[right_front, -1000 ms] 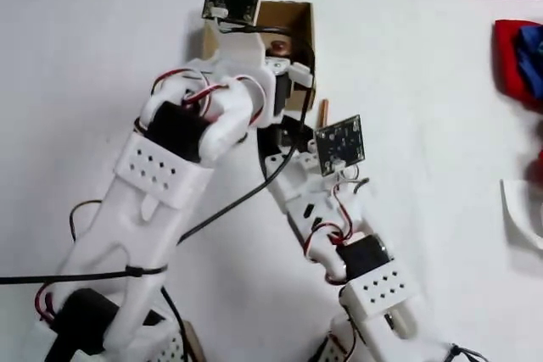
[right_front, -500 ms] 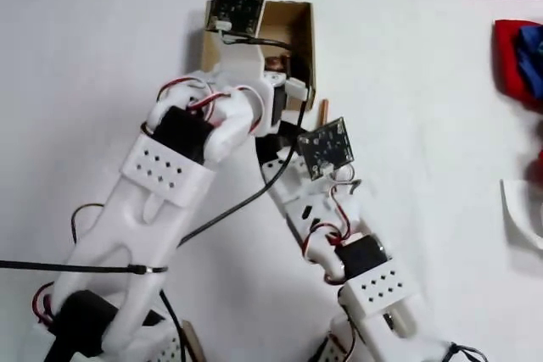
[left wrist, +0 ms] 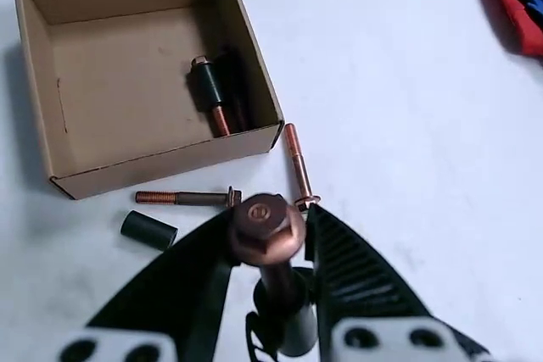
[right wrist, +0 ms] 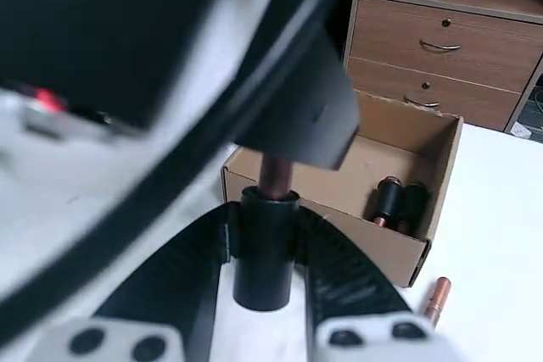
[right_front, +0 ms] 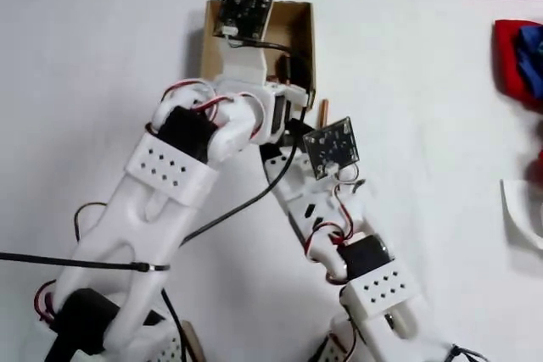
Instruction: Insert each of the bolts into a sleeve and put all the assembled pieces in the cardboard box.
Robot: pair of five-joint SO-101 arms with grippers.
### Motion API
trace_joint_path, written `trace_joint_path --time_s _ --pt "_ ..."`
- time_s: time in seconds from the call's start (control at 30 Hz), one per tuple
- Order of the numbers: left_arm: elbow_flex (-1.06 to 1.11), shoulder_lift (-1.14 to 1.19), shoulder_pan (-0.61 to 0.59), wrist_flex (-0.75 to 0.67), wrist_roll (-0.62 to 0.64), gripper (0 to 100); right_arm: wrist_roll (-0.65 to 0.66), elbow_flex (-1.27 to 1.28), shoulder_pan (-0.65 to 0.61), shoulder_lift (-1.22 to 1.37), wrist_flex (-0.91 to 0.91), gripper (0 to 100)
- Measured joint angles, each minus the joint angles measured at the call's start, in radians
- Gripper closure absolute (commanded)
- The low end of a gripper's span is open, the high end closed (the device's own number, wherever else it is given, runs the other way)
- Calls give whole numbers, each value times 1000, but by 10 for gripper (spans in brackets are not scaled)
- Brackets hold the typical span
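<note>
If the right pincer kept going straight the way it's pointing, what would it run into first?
Probably the left pincer, which holds the bolt just ahead of the sleeve in the right pincer. The cardboard box lies beyond, though depth is unclear.

Bright even light; soft shadow beside cardboard box [left wrist: 170,164].

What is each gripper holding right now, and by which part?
The left gripper holds a copper bolt by the shank just below its head; the right gripper clamps a black sleeve across its sides.
</note>
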Motion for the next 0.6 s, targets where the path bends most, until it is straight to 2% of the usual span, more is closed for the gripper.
trace_joint_path --time_s 0.17,0.43,0.6 --pt "0 -12 2 55 0 875 5 0 -2 0 0 976" --pt "0 -183 3 164 -2 823 9 -2 -6 0 0 976" --pt "0 -236 3 215 -2 823 9 -3 -3 0 -2 976"
